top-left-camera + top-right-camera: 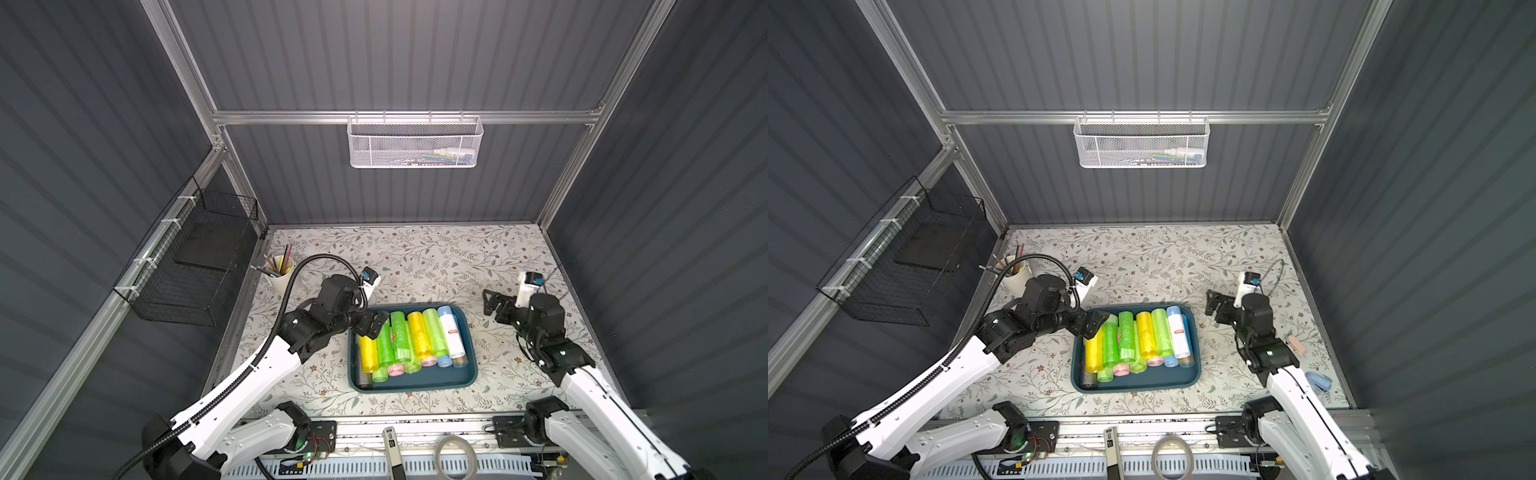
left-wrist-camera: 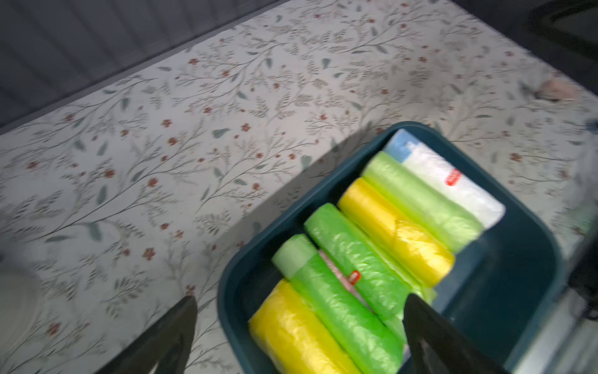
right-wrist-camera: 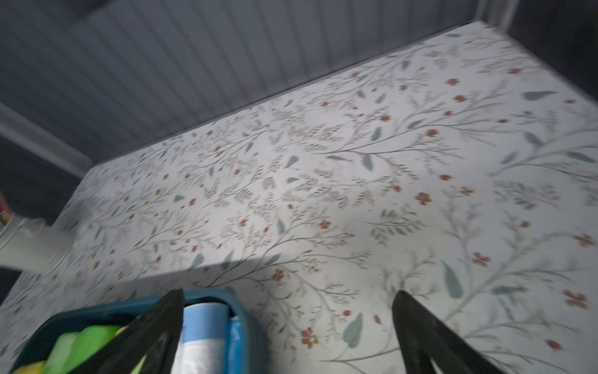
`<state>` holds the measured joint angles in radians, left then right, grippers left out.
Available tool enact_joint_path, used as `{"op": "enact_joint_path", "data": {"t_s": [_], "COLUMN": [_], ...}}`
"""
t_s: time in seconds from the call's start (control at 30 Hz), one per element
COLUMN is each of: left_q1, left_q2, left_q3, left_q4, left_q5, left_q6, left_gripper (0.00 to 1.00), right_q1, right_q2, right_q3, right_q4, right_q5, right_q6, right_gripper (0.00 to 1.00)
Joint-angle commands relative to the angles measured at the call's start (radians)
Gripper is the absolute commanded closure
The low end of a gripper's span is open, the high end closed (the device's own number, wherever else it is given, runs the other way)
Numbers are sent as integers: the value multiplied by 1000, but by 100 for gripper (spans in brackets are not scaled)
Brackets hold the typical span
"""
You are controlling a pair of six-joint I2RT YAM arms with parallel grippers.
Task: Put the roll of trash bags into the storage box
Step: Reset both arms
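The storage box (image 1: 415,384) (image 1: 1138,384), a shallow dark teal tray, sits mid-table and holds several rolls of trash bags side by side: yellow (image 1: 419,334), green (image 1: 400,336) and a white roll with a blue end (image 1: 451,332) (image 3: 204,336) by its right wall. My left gripper (image 1: 370,326) (image 2: 301,298) hovers open over the box's far left corner, above a yellow roll (image 2: 291,333) and a green roll (image 2: 339,307), holding nothing. My right gripper (image 1: 492,305) (image 3: 289,293) stands open and empty over the bare table just right of the box's far right corner (image 3: 246,311).
A white cup of pencils (image 1: 279,270) stands at the far left of the table. A black wire basket (image 1: 187,266) hangs on the left wall and a white mesh basket (image 1: 415,143) on the back wall. Small pink (image 1: 1296,345) and blue (image 1: 1318,381) items lie near the right edge.
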<state>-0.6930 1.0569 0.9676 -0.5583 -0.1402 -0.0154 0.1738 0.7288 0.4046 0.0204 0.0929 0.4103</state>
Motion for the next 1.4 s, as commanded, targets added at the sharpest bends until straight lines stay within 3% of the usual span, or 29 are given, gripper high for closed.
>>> {"op": "enact_joint_path", "data": {"t_s": [0.0, 0.07, 0.13, 0.27, 0.3, 0.4, 0.47, 0.5, 0.6, 0.73, 0.93, 1.13, 1.2, 1.27, 1.37], "left_q1": [1, 1, 2, 1, 1, 16, 79, 129, 251, 313, 377, 432, 434, 450, 452], "left_q2": [60, 97, 109, 69, 47, -15, -3, 22, 127, 302, 489, 572, 567, 544, 517], "left_q3": [25, 40, -5, -234, -307, -516, -612, -641, -690, -663, -599, -623, -606, -607, -688], "left_q4": [-98, -125, -74, 195, 298, 647, 842, 910, 1077, 1302, 1474, 1686, 1636, 1593, 1703], "left_q5": [-281, -351, -421, -587, -627, -760, -794, -784, -699, -674, -643, -528, -524, -485, -404], "left_q6": [-47, -118, -177, -214, -179, 4, 107, 118, 72, 155, 236, 276, 269, 252, 273], "left_gripper": [0, 0, 0, 0, 0, 0, 0, 0, 0, 0, 0, 0, 0, 0, 0], "right_q1": [-54, -67, -81, -94, -100, -107, -121, -130, -211, -241, -240, -238, -238, -238, -241], "right_q2": [-11, 44, 104, 387, 467, 532, 597, 612, 728, 723, 733, 728, 727, 731, 735], "right_q3": [-122, -181, -181, -184, -169, -70, -10, 1, -92, -108, -121, -140, -165, -194, -175], "right_q4": [297, 463, 529, 776, 838, 724, 697, 698, 994, 1003, 1044, 1067, 1119, 1175, 1150], "right_q5": [194, 302, 283, 270, 261, 147, 184, 178, 90, 17, -1, 62, 70, 42, -53], "right_q6": [-62, -115, -185, -298, -317, -348, -357, -373, -325, -301, -314, -294, -292, -300, -330], "right_gripper": [1, 1, 1, 1, 1, 1, 1, 1, 1, 1, 1, 1, 1, 1, 1]}}
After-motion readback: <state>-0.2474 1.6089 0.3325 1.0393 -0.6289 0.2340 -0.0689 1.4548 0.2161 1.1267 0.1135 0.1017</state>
